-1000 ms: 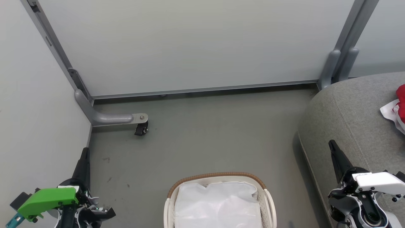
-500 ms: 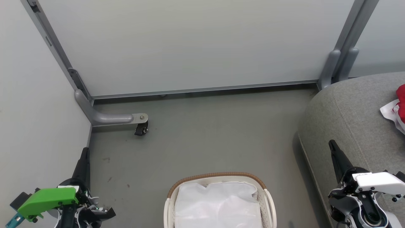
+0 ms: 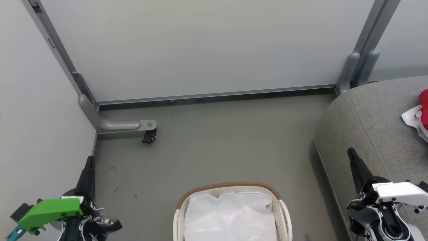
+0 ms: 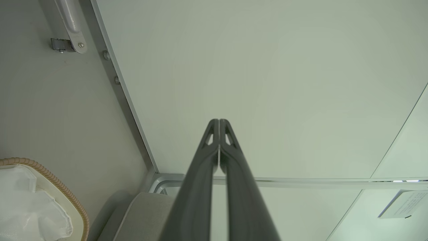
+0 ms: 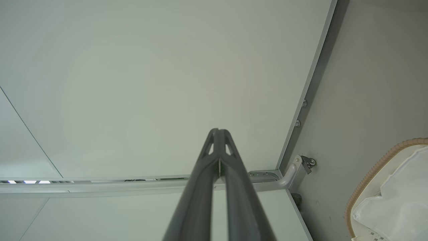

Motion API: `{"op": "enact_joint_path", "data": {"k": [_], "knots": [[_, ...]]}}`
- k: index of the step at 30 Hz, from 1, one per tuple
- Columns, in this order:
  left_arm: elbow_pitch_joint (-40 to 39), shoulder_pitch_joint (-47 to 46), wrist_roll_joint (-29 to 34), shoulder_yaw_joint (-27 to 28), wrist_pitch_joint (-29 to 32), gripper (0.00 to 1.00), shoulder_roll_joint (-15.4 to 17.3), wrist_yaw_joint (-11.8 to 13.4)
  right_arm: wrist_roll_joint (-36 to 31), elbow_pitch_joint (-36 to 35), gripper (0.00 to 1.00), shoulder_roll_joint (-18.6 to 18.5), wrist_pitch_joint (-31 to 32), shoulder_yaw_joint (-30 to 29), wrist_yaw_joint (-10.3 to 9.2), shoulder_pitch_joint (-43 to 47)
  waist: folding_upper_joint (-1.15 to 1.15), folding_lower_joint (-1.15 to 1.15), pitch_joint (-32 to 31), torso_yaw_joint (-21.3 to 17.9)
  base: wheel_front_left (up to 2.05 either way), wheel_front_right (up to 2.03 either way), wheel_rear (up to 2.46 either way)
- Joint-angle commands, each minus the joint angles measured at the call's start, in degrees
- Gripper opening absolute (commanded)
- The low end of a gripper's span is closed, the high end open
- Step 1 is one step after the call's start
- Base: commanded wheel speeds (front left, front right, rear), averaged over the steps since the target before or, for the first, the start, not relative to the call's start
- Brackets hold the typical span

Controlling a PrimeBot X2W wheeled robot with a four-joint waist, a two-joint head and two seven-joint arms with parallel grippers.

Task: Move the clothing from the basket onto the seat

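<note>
The white basket (image 3: pixel 283 214) with its brown woven rim stands on the floor at the bottom middle, showing just its white liner (image 3: pixel 230 216). Red and white clothing (image 3: pixel 420 113) lies on the grey seat (image 3: pixel 374 127) at the right edge. My left gripper (image 3: pixel 89 160) is at the lower left beside the wall, fingers shut and empty; in the left wrist view its tips (image 4: pixel 219 122) meet. Low on the right, my right gripper (image 3: pixel 350 151) points up over the seat's edge, shut and empty, its tips (image 5: pixel 218 131) together. The basket rim (image 4: pixel 50 179) (image 5: pixel 374 172) shows in both wrist views.
Pale partition panels (image 3: pixel 200 47) close off the back and left. A grey panel foot with a black caster (image 3: pixel 149 135) juts onto the floor at the left. A second grey panel foot (image 3: pixel 351 72) stands behind the seat. Grey floor (image 3: pixel 217 147) lies between basket and panels.
</note>
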Motion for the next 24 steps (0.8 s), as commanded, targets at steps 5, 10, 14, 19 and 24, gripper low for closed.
{"op": "enact_joint_path", "data": {"k": [5,10,14,19,24], "knots": [[-0.06,-0.59,-0.2,0.12,0.26,0.0,0.4,-0.2,0.19,-0.23,0.0,-0.34,0.09,-0.11,-0.02,0.6,0.0,0.0,0.0,0.0,0.0,0.0,0.0],[-0.06,-0.59,-0.21,0.12,0.26,0.0,0.4,-0.2,0.19,-0.23,0.0,-0.34,0.09,-0.11,-0.02,0.6,0.0,0.0,0.0,0.0,0.0,0.0,0.0],[-0.06,-0.59,-0.21,0.12,0.25,0.0,0.4,-0.2,0.19,-0.23,0.0,-0.34,0.09,-0.11,-0.02,0.6,0.0,0.0,0.0,0.0,0.0,0.0,0.0],[-0.06,-0.59,-0.2,0.12,0.25,0.0,0.4,-0.2,0.19,-0.23,0.0,-0.34,0.08,-0.11,-0.02,0.6,0.0,0.0,0.0,0.0,0.0,0.0,0.0],[-0.06,-0.59,-0.2,0.12,0.25,0.0,0.4,-0.2,0.19,-0.23,0.0,-0.34,0.08,-0.1,-0.02,0.6,0.0,0.0,0.0,0.0,0.0,0.0,0.0]]}}
